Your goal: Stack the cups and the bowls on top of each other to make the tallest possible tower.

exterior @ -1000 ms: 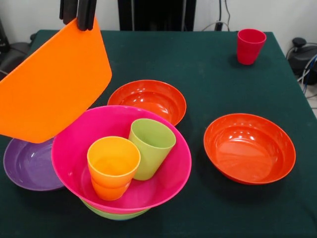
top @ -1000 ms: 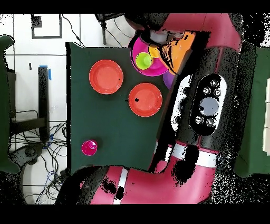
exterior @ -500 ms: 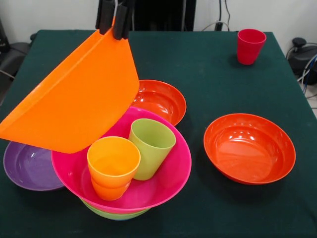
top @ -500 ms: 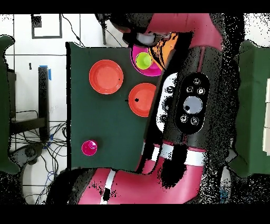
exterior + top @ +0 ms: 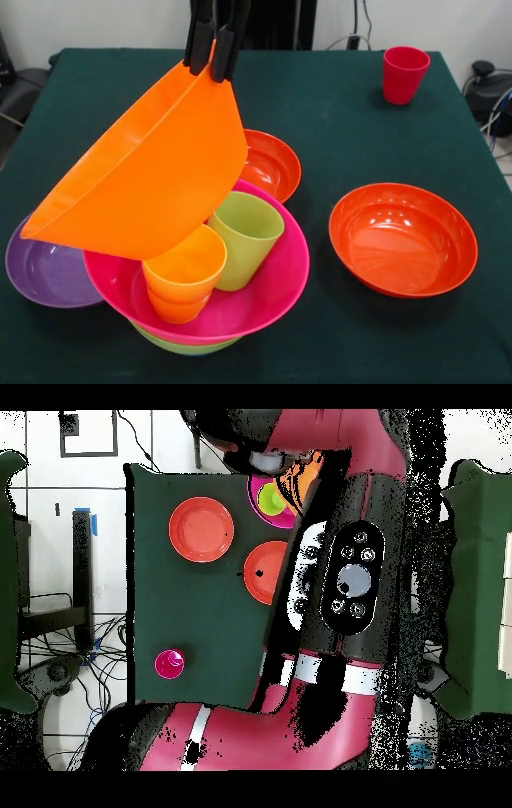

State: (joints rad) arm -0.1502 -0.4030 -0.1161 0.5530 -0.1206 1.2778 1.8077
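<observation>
- Two views on my screen. In the front one the gripper [image 5: 218, 54] hangs from the top edge, its black fingers [image 5: 202, 46] clamped on the rim of the deep orange bowl [image 5: 152, 180].
- I see that bowl tilted steeply in the air, its lower edge over the yellow-orange cup [image 5: 184, 276] and hiding part of it; whether they touch I cannot tell.
- That cup and the lime green cup [image 5: 245, 238] stand inside the magenta bowl [image 5: 272, 288], which sits in a lime-green bowl [image 5: 186, 346] by the table's near edge.
- The front view alone shows the purple bowl [image 5: 44, 268] beside the pile.
- From overhead the red arm [image 5: 350, 584] covers that side; I make out the green cup [image 5: 271, 499] and parts of the magenta and orange bowls.
- Both views give the two red-orange bowls [image 5: 402, 238] [image 5: 270, 162] [image 5: 201, 529] [image 5: 268, 571] and the red cup [image 5: 403, 74] [image 5: 169, 663], alone near a corner.
</observation>
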